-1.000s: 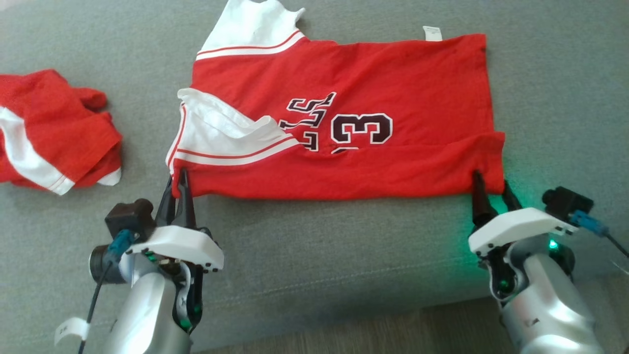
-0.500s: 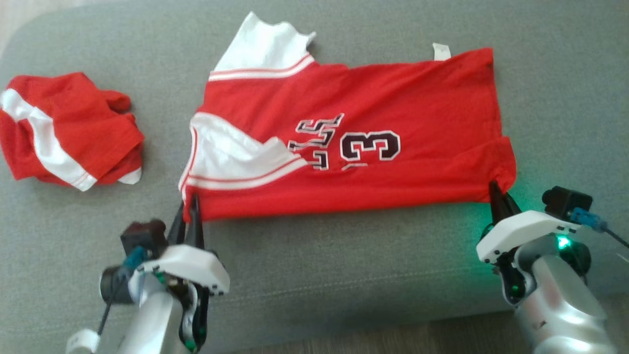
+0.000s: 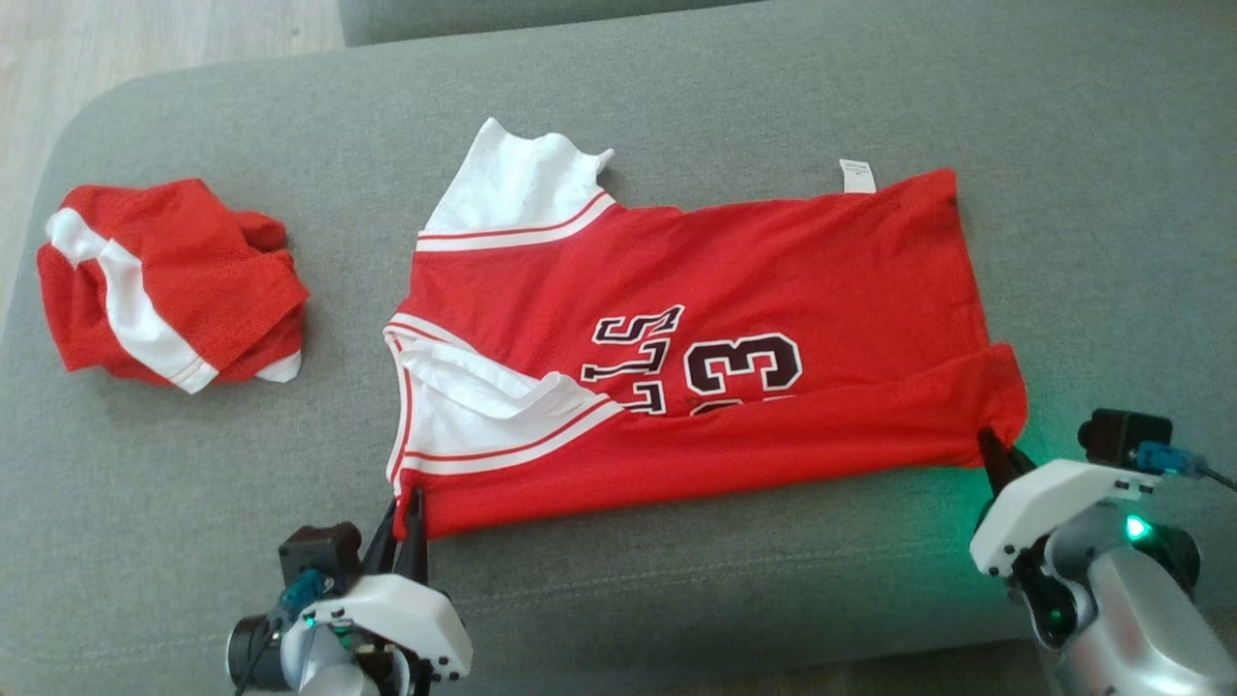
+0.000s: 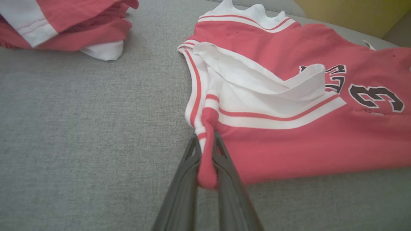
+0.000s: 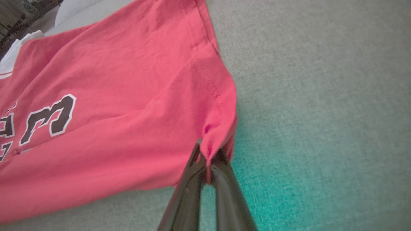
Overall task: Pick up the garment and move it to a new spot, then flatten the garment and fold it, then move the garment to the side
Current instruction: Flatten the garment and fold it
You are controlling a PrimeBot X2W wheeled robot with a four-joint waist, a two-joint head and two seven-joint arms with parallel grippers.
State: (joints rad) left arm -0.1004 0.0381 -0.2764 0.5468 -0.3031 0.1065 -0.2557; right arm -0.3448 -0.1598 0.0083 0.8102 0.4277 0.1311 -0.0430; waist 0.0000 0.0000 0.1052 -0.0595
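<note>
The red-and-white basketball jersey [image 3: 696, 319] lies spread across the grey sofa cushion [image 3: 676, 599], with its near edge folded up over the lower part of its number. The left gripper [image 3: 406, 512] is pinched tight on the near shoulder-end corner. The right gripper [image 3: 997, 452] is clamped on the near hem corner. A crumpled red garment [image 3: 169, 280] lies well apart on the robot's left.

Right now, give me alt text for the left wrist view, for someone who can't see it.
The left end effector is shut on the near corner of a red jersey with white trim, spread on a gray cushion. A second red and white garment lies bunched at the upper left.
</note>
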